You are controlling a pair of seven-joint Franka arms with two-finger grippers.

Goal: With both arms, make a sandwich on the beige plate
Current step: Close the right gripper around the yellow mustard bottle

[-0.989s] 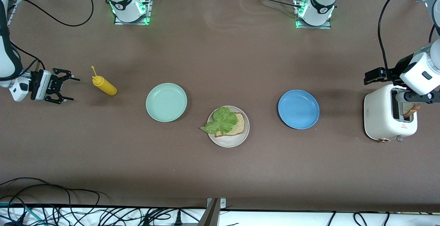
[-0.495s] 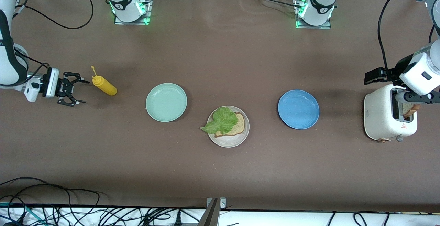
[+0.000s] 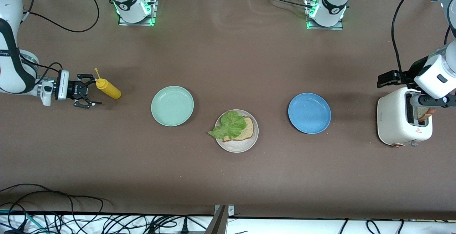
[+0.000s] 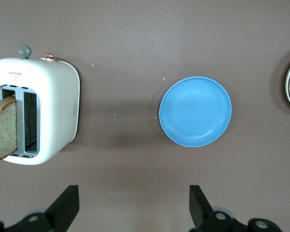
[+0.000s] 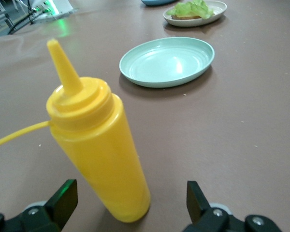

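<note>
Right now the right gripper (image 3: 88,95) sits low beside the yellow plastic squeeze bottle (image 3: 108,88), fingers spread; the left gripper (image 4: 130,210), fingers also spread, hangs above the white toaster (image 3: 397,121).

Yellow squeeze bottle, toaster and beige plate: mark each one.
yellow squeeze bottle (image 5: 101,154), right wrist view, on its body.
toaster (image 4: 55,104), left wrist view, on its white top.
beige plate (image 3: 239,146), front view, on bare rim.
</note>
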